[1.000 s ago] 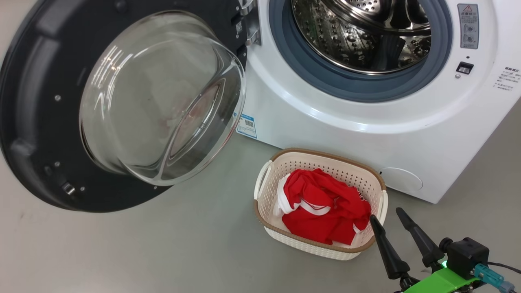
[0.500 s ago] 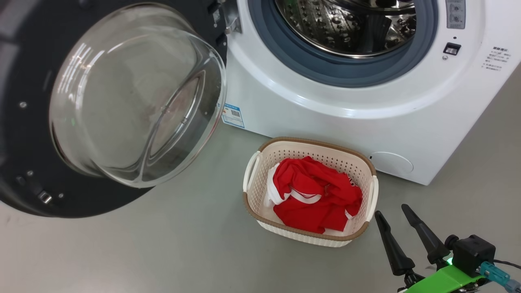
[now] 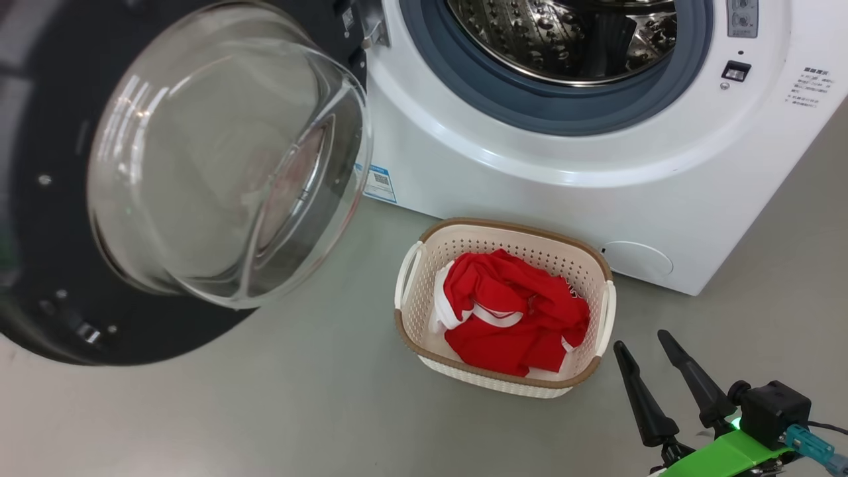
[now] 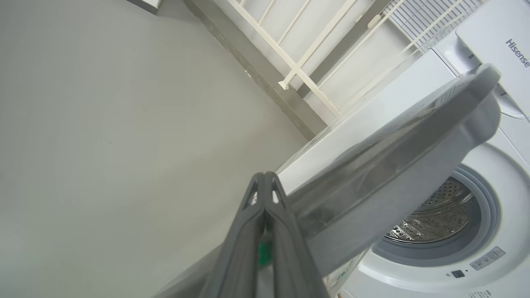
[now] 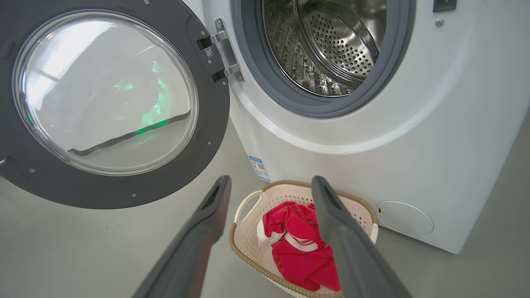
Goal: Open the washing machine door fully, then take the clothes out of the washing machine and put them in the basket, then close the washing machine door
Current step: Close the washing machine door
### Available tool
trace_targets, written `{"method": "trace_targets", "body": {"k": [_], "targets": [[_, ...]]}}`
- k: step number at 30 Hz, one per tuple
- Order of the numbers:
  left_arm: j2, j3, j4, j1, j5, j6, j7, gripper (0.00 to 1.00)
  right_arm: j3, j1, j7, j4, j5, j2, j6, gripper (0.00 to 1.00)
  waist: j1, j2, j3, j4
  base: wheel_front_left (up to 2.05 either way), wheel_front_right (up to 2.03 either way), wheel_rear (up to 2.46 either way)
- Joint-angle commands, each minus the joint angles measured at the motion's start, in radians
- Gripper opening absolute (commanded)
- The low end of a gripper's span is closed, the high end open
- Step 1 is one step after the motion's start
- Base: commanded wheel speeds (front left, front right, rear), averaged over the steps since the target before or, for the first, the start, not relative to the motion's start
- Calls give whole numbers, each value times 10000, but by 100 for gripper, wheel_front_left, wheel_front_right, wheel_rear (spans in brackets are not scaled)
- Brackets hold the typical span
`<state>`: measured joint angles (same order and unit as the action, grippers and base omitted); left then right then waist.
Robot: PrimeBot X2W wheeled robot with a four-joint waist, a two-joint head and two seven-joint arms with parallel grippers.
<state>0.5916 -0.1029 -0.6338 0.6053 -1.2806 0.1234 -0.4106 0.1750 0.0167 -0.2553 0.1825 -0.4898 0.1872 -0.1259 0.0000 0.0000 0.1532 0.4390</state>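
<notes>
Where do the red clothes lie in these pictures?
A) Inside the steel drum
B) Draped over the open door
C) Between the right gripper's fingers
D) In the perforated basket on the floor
D: the red clothes sit bunched inside the basket, which stands on the floor in front of the washing machine, while the right gripper is open with nothing between its fingers.

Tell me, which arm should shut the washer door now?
Probably the left. The left gripper, shut, sits close beside the washing machine door's outer face, so it could push it closed. The right gripper hangs open beside the basket, which holds the clothes, away from the door.
</notes>
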Motion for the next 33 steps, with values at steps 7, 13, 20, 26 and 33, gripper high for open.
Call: {"method": "trace_targets", "body": {"k": [7, 13, 20, 26, 33], "targets": [[496, 692, 2150, -788, -1037, 72, -848, 0, 145, -72, -65, -196, 102, -61, -48, 100, 0, 0, -223, 103, 0, 0, 0], [619, 1202, 3610, -1258, -1611, 72, -1101, 0, 110, -15, -65, -165, 92, -117, -48, 100, 0, 0, -357, 151, 0, 0, 0], [644, 1817, 5122, -1578, -1926, 72, -1183, 0, 102, 37, -65, -184, 82, -162, -48, 100, 0, 0, -474, 78, 0, 0, 0], [482, 2624, 6387, -1478, -2028, 73, -1149, 0, 46, 51, -65, -200, 84, -187, -48, 100, 0, 0, -476, -56, 0, 0, 0], [179, 3585, 7269, -1007, -1984, 73, -863, 0, -51, 4, -65, -228, 98, -229, -48, 100, 0, 0, -418, -320, 0, 0, 0]]}}
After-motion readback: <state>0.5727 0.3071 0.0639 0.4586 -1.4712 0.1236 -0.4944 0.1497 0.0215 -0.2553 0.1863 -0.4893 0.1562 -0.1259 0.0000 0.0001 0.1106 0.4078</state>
